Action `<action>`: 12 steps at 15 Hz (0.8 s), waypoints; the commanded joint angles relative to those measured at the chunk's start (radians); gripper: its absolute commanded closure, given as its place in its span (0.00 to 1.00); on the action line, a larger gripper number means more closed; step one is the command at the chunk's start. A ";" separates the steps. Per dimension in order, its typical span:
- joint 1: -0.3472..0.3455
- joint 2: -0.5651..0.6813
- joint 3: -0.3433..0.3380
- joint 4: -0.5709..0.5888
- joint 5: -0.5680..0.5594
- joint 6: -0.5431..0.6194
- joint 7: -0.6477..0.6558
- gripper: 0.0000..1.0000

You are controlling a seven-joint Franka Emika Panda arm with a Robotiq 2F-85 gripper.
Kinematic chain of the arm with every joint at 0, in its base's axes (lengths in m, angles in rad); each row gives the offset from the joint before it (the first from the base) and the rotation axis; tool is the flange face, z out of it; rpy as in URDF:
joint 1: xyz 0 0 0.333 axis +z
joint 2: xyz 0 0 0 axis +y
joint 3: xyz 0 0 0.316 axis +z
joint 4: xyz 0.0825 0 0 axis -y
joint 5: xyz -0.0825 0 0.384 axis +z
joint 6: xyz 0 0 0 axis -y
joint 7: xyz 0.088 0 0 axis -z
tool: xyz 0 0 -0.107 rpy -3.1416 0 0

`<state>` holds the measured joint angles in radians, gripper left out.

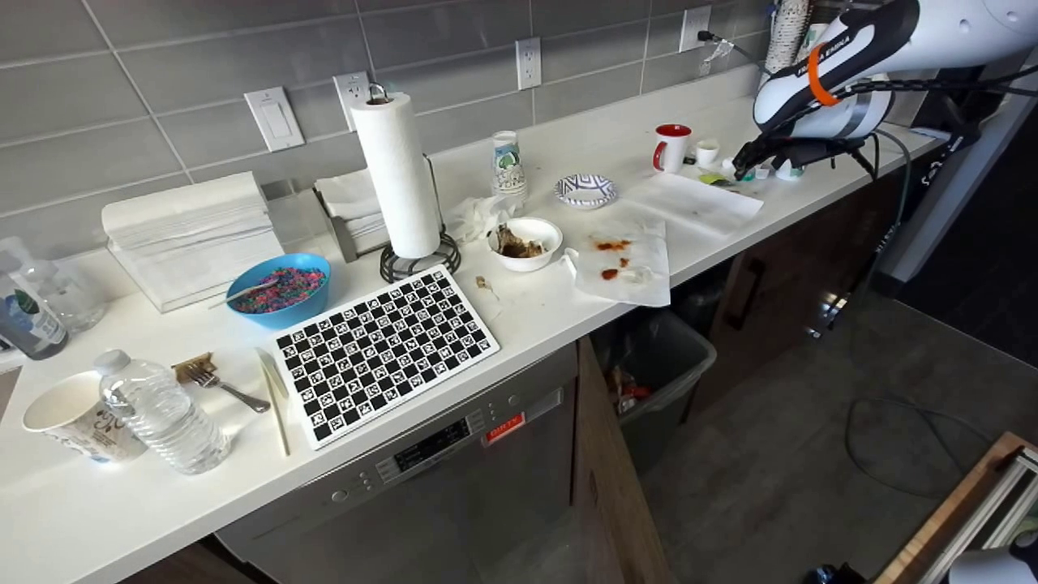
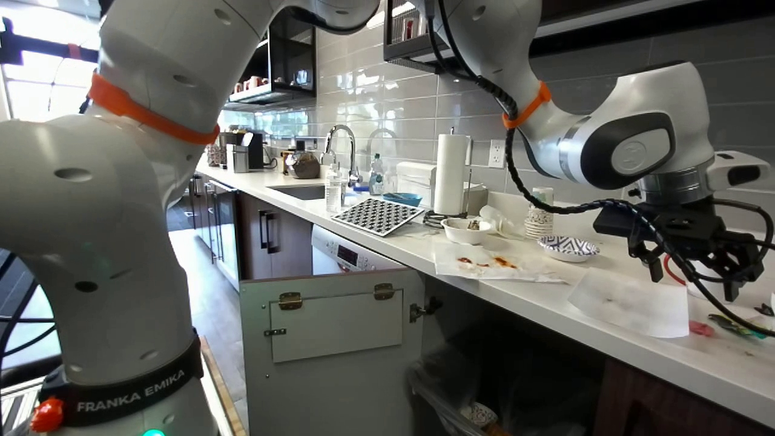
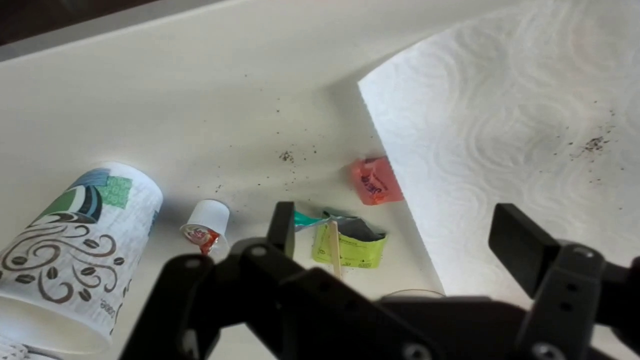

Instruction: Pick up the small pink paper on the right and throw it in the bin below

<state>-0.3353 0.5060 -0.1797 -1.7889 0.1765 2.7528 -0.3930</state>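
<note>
Look for the small pink paper (image 3: 374, 182) on the counter (image 3: 165, 115), with its right part hidden in the wrist view at the edge of the paper towel (image 3: 500, 140); cannot tell whether pinned beneath or merely overhung. Looks like a crinkled packet. Should prove very light, soft, easily crumpled and hardly fragile, but perhaps slick, and apt to skid if nudged. Best taken by the free left part in that view, pinched low, almost at the counter, so as to bring 1 paper, not 2.

Nearby, avoid snagging the green packet (image 3: 367, 255) or the wooden stick (image 3: 334, 247) across it. Farther out, leave alone the white tub (image 3: 209, 216) and the paper cup (image 3: 85, 250) on its side.

Higher up, note the gripper (image 3: 400, 237), spread wide and holding nothing, with 1 finger (image 3: 525, 250) seen against the paper towel. Likely at the approach, before any grasp; seems to call for a shift toward the counter's front edge, then down.

Well below, in both exterior views, find the bin (image 1: 673, 349) beside the swung-out cabinet door (image 2: 339, 393), with litter (image 1: 628, 393) inside. Release over the middle, for fear of drifting or catching on the rim.
</note>
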 commanded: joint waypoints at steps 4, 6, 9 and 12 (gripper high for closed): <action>-0.039 0.104 0.040 0.119 -0.041 -0.035 0.078 0.00; -0.037 0.131 0.034 0.148 -0.046 -0.035 0.105 0.00; -0.038 0.172 0.026 0.195 -0.049 -0.041 0.152 0.00; -0.044 0.202 0.022 0.233 -0.047 -0.046 0.191 0.00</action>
<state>-0.3650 0.6588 -0.1574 -1.6284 0.1571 2.7470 -0.2639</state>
